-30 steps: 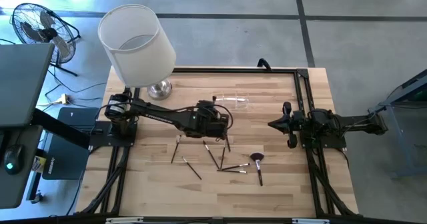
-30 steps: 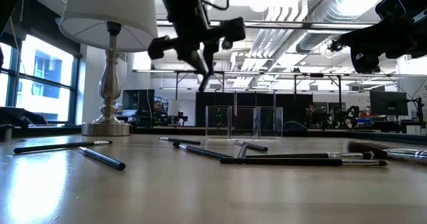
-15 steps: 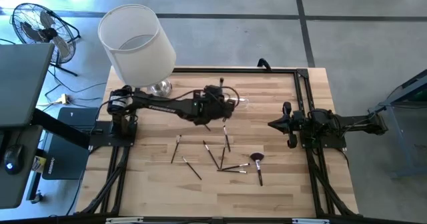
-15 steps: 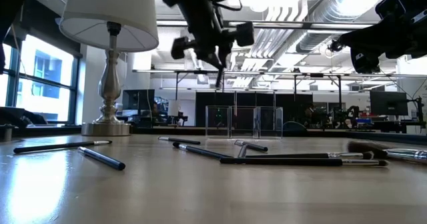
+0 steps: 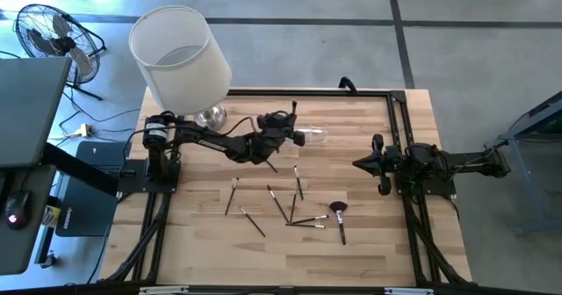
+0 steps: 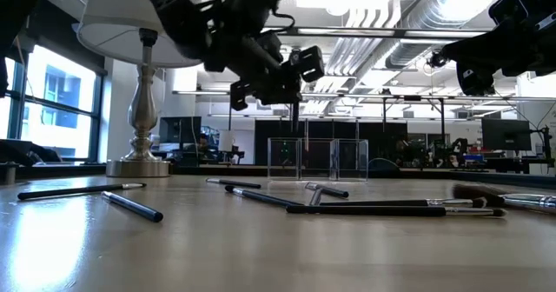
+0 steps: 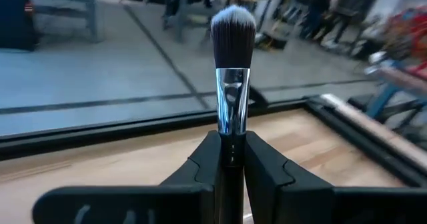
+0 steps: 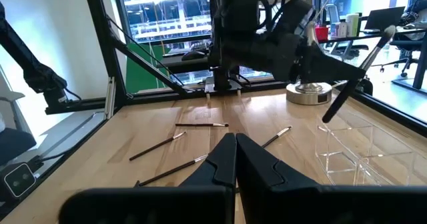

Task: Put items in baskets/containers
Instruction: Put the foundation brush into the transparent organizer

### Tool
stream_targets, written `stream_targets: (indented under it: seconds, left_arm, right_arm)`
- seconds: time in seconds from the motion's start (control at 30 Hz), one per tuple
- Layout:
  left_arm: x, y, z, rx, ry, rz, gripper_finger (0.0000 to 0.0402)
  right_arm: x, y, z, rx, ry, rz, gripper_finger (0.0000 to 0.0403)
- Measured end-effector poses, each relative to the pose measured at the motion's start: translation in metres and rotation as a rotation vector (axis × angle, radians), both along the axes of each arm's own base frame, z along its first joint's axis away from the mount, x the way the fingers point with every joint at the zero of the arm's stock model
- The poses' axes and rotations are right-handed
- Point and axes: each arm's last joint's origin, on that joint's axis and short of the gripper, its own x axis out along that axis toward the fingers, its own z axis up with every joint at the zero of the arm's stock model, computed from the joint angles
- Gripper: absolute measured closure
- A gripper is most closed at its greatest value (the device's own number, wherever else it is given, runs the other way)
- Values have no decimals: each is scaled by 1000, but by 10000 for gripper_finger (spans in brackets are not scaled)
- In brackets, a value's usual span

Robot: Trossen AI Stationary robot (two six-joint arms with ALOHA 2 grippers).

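A slim makeup brush (image 7: 233, 64) with a pale bristle tip and a silver ferrule is held in my left gripper (image 5: 285, 130), which is shut on it. It hangs in the air just left of the clear plastic holder (image 5: 316, 135). In the low view its dark handle end (image 6: 295, 116) points down over the holder (image 6: 317, 159). Several more brushes (image 5: 290, 209) lie flat on the wood nearer the front, among them one with a fluffy reddish head (image 5: 339, 208). My right gripper (image 5: 379, 165) rests shut at the table's right side. My left gripper pinches the brush's dark handle (image 7: 231, 152) just below the ferrule, between its two fingers (image 7: 265, 174). The fingers reach in about level from the table's left and lie across the handle. The brush is lifted clear and tilted, bristles up (image 8: 387, 32) and handle end down (image 8: 328, 116).
A lamp with a big white shade (image 5: 180, 56) and a silver base (image 5: 211, 117) stands at the far left. A black frame rail (image 5: 307, 91) runs along the far edge. Open wood lies between the loose brushes and the holder.
My left gripper has moved toward the table's far right, toward the holder, and kept about the same height. It has tipped up from slanting down to about level. The brush went with it, and its handle end now points down above the holder.
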Motion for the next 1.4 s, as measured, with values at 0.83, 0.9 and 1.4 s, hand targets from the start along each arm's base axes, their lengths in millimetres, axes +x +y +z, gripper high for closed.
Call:
stream_targets:
  seconds: [0.83,0.9,1.4]
  left_arm:
    - [-8,18,-13,103,222,-74,325]
    - [-8,18,-13,103,221,-74,324]
    - [-8,17,-13,109,228,-77,321]
  right_arm:
    - [0,0,0,0,0,-1,402]
    - [0,0,0,0,0,0,402]
    - [0,0,0,0,1,0,402]
